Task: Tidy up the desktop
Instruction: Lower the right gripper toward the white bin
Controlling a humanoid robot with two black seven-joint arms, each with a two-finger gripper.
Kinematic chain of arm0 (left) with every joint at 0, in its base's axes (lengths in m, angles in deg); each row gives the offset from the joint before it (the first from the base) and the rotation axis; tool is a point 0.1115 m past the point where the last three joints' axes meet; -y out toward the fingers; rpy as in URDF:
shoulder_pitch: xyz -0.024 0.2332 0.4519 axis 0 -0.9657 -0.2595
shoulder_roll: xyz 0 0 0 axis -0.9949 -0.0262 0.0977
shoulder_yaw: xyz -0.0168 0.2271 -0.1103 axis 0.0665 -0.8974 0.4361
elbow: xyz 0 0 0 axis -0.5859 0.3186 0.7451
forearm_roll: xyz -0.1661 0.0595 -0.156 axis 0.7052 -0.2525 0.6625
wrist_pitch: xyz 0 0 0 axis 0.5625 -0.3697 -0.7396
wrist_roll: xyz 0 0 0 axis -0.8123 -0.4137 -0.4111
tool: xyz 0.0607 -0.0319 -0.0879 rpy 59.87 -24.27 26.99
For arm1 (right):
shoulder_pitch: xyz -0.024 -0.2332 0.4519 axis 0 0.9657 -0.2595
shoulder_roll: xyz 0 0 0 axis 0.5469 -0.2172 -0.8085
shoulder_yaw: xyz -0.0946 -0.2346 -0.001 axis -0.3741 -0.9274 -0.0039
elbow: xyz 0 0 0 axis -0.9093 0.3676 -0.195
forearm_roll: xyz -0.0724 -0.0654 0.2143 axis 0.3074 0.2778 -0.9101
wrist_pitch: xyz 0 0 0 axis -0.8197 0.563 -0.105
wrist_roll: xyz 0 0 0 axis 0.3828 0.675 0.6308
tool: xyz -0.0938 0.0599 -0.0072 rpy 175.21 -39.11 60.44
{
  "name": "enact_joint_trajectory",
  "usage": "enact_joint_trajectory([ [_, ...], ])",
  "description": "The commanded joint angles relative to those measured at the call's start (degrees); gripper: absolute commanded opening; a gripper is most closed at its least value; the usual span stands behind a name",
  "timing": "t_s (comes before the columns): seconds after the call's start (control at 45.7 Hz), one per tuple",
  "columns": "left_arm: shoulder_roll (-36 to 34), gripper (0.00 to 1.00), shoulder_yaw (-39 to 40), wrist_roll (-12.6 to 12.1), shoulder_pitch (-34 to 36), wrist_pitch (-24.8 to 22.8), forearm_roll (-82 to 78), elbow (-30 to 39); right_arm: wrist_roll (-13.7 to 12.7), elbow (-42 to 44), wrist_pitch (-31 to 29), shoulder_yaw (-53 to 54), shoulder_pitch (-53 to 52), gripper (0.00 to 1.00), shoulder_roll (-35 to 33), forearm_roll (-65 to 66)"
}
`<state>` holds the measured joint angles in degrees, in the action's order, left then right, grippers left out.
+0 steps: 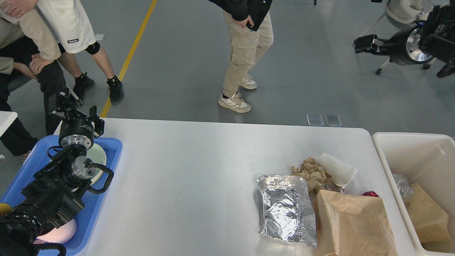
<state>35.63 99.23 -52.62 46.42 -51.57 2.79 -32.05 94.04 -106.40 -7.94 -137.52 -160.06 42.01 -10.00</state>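
The white desktop holds clutter at its right front: a crumpled foil tray, a brown paper bag, crumpled brown paper, a white paper cup lying on its side, and a small red thing behind the bag. My left gripper is raised over the far end of the blue tray, fingers apart and empty. My right gripper hangs high over the floor beyond the table's far right, dark and seen side-on.
The blue tray holds a pale plate and a pink bowl, partly under my left arm. A cream bin at the right holds a brown bag and foil. People stand behind the table.
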Motion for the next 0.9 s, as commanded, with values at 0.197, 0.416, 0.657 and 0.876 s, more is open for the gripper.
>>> enact_joint_trajectory([
  [0.197,0.0,0.96,0.0,0.0,0.0,0.0,0.0,0.0,0.0,-1.5,-16.3,-10.0,-14.8,1.00,3.8,0.0],
  [0.416,0.0,0.96,0.0,0.0,0.0,0.0,0.0,0.0,0.0,-6.5,-17.5,-13.3,-15.6,1.00,6.9,0.1],
  [0.657,0.0,0.96,0.0,0.0,0.0,0.0,0.0,0.0,0.2,-8.6,-16.5,-10.7,-6.7,1.00,6.7,0.0],
  [0.876,0.0,0.96,0.0,0.0,0.0,0.0,0.0,0.0,0.2,-8.3,-11.8,-5.1,5.1,1.00,4.0,-0.3],
])
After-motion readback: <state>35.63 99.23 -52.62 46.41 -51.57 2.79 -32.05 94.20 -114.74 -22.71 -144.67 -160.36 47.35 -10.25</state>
